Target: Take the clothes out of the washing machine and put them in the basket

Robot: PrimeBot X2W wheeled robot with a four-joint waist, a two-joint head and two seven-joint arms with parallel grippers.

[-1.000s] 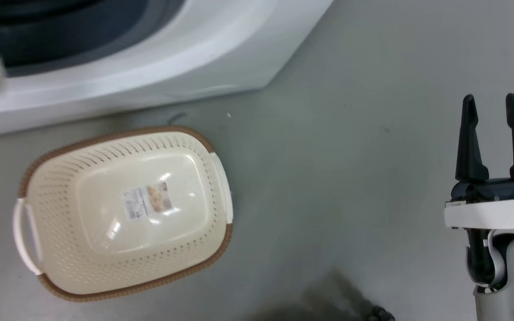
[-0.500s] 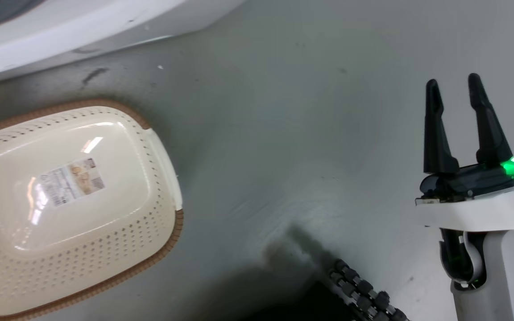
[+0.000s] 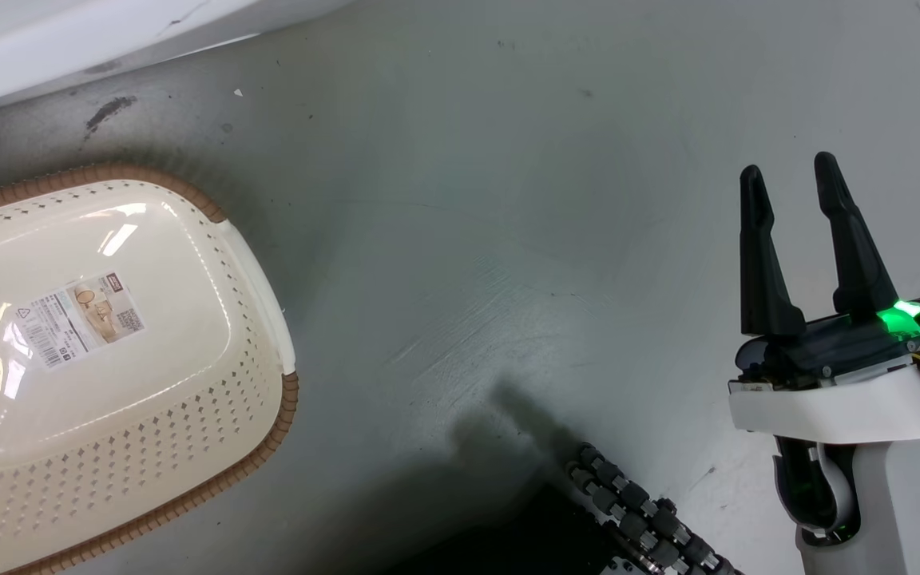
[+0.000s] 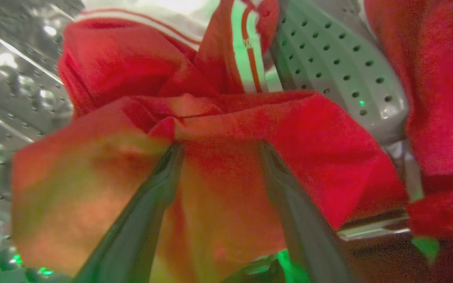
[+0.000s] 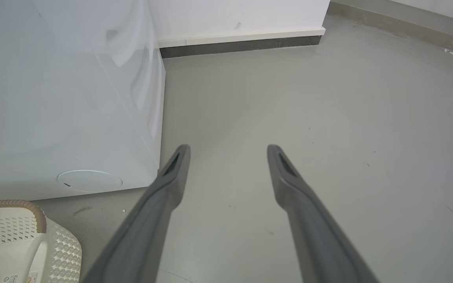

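"Head view first: what is in the top left corner?"
"The washing machine (image 3: pixel 69 40). Its white front is up at 11 o'clock. The grey floor (image 3: pixel 468 239) is spread out beside it."
"And the basket (image 3: pixel 212 415)?"
"It sits on the floor at 9 o'clock, near the machine, open side up. You can see the paper label (image 3: pixel 77 319) on its bottom."
"Where are the clothes (image 4: pixel 250 129)?"
"Look at the left wrist view. They are red, one with white stripes. They are bunched up inside the shiny drum (image 4: pixel 14 78), next to a grey bump with holes (image 4: pixel 340 67)."
"What about the left gripper (image 4: pixel 221 146)?"
"Its two fingers are spread apart. Red cloth lies between them, and the tips press into it."
"And the right gripper (image 3: pixel 787 165)?"
"It is at 3 o'clock in the head view. Its fingers are apart too, holding nothing, over the floor."
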